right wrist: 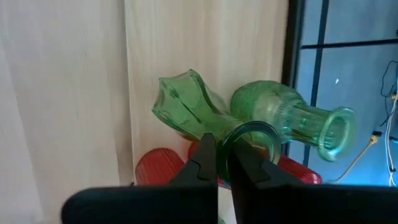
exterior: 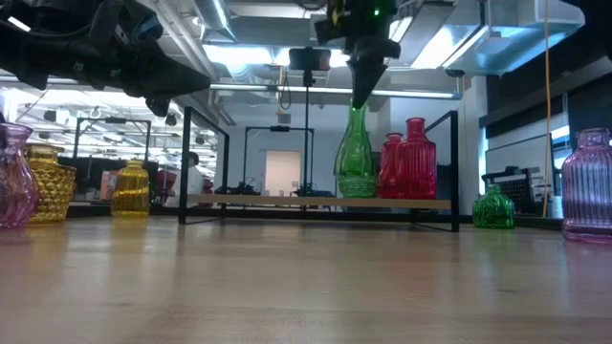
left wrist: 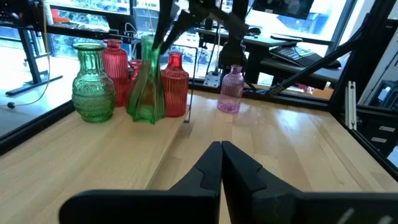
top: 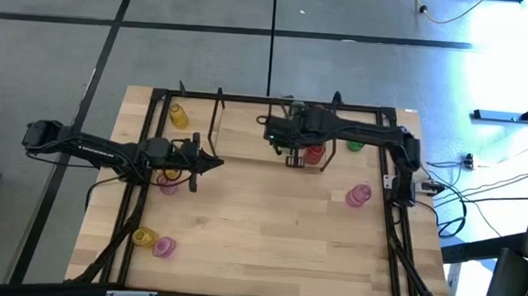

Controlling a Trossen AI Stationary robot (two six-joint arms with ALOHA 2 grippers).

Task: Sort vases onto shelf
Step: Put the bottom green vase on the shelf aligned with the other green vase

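Grey tiled floor [top: 205,57] (cables trailing), bright ceiling lights [exterior: 229,54] overhead.

Cut by the low view's edges: 1 pink vase [exterior: 11,177] at left, 1 purple vase [exterior: 587,183] at right. Mostly hidden from above under the right arm: the tall green vase [top: 298,153] and the red vases [top: 314,154]. Too blurred to make out: a person [exterior: 194,177] beyond the bench.

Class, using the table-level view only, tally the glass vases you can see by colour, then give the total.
Pink vases: 2
Yellow vases: 2
Green vases: 2
Red vases: 2
Total: 8
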